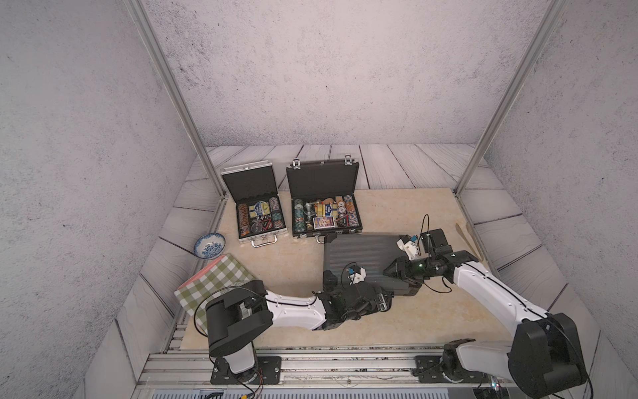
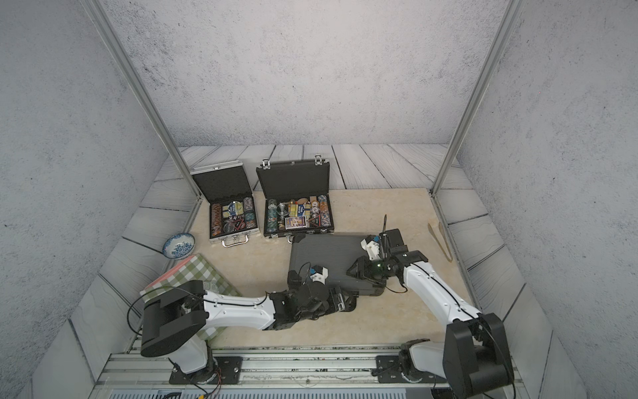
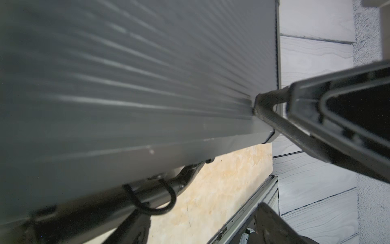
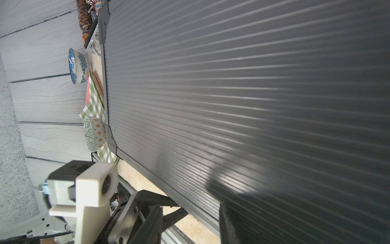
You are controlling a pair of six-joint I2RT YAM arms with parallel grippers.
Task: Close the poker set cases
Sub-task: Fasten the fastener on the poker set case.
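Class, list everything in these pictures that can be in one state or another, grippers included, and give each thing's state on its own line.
silver case, open, lid standing up
black case, open, lid standing up
grey case, lid down, lying flat
bowl, right way up
tongs, lying flat, arms apart
left gripper, open, one finger touching the grey case
right gripper, over the grey case; open or shut unclear

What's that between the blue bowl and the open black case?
The small silver case, lid up, sits between bowl and black case; both top views show it.
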